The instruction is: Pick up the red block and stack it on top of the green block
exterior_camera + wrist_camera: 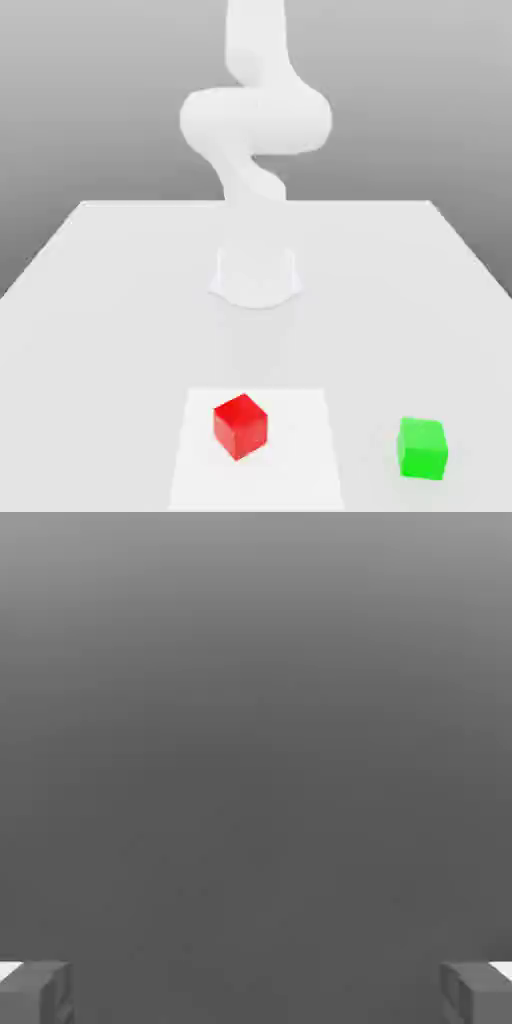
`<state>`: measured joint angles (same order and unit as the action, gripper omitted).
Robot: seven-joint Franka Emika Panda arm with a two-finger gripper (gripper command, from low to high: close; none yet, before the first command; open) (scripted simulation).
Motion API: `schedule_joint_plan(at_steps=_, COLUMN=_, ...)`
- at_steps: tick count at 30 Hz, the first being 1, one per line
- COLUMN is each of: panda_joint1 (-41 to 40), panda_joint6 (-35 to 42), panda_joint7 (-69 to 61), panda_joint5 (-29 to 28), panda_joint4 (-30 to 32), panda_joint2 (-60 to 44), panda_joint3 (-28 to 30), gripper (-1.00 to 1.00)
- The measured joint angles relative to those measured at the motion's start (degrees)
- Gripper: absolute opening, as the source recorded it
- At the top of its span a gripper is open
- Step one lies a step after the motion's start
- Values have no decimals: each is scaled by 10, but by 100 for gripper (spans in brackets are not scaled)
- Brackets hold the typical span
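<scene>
Down on the white table (100, 300), a red block (240, 425): rests flat on a paler square patch (300, 450) of the tabletop, turned so that one upright edge faces the camera. Touches nothing but that patch. Stands free, top face bare.

Off toward the exterior view's right of it, a green block (422, 447): sits flat on the plain tabletop, outside the pale patch, well apart from the red one and a little nearer the front edge. Likewise bare on top, so no stacking done yet.

Farther back, behind the red block, the round white base (255, 275) of the arm (255, 120): rises from the middle of the table, bends in a thick loop and climbs past the upper edge of the exterior view.

Up at the gripper (256, 992), seen from the hand view: two grey fingers (35, 992), spread wide, one tip at each side with a broad gap between. Grips nothing. Between the fingertips and beyond them, just a smooth grey backdrop, lighter at one end and darker near the tips.

As for where the red block lies relative to the fingers: cannot tell from these pictures, nor how high the fingers hang above the table.
</scene>
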<state>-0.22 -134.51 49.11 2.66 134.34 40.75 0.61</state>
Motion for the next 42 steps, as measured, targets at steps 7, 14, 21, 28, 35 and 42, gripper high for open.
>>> schedule_joint_plan(at_steps=7, panda_joint1=-11, panda_joint6=-81, panda_joint7=110, panda_joint5=62, panda_joint4=75, panda_joint2=-155, panda_joint3=-5, gripper=0)
schedule_joint_plan(at_steps=14, panda_joint1=-30, panda_joint6=-162, panda_joint7=255, panda_joint5=69, panda_joint4=149, panda_joint2=-301, panda_joint3=-29, gripper=0)
schedule_joint_plan(at_steps=21, panda_joint1=-45, panda_joint6=-250, panda_joint7=453, panda_joint5=-22, panda_joint4=213, panda_joint2=-438, panda_joint3=-24, gripper=0)
schedule_joint_plan(at_steps=28, panda_joint1=-37, panda_joint6=-348, panda_joint7=475, panda_joint5=-39, panda_joint4=202, panda_joint2=-555, panda_joint3=-14, gripper=-100)
schedule_joint_plan(at_steps=35, panda_joint1=-38, panda_joint6=-340, panda_joint7=476, panda_joint5=-41, panda_joint4=203, panda_joint2=-544, panda_joint3=-14, gripper=-100)
schedule_joint_plan(at_steps=42, panda_joint1=-24, panda_joint6=-241, panda_joint7=442, panda_joint5=-32, panda_joint4=211, panda_joint2=-439, panda_joint3=-29, gripper=-100)
